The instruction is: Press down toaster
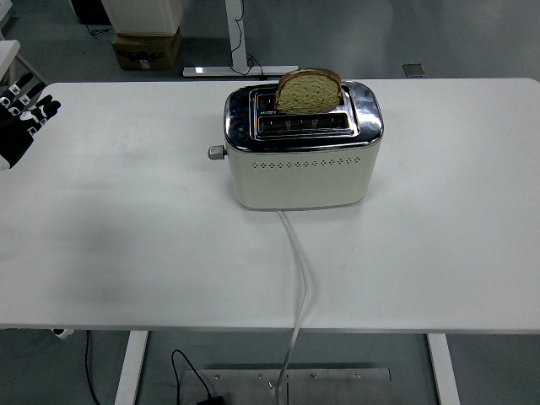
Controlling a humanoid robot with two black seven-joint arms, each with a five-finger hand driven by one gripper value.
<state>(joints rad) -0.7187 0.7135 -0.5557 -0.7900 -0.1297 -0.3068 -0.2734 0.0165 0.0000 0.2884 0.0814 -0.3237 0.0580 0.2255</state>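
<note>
At left edge, left hand cut off.

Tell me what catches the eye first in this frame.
A cream toaster sits mid-table with a bread slice standing tall in its far slot, its lever on the left end. A white cord runs off the near edge. The left hand hovers at the left edge.

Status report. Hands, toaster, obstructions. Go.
Left hand open at table's left edge, right out of view. Toaster lever up, bread sticking out. Path clear.
</note>
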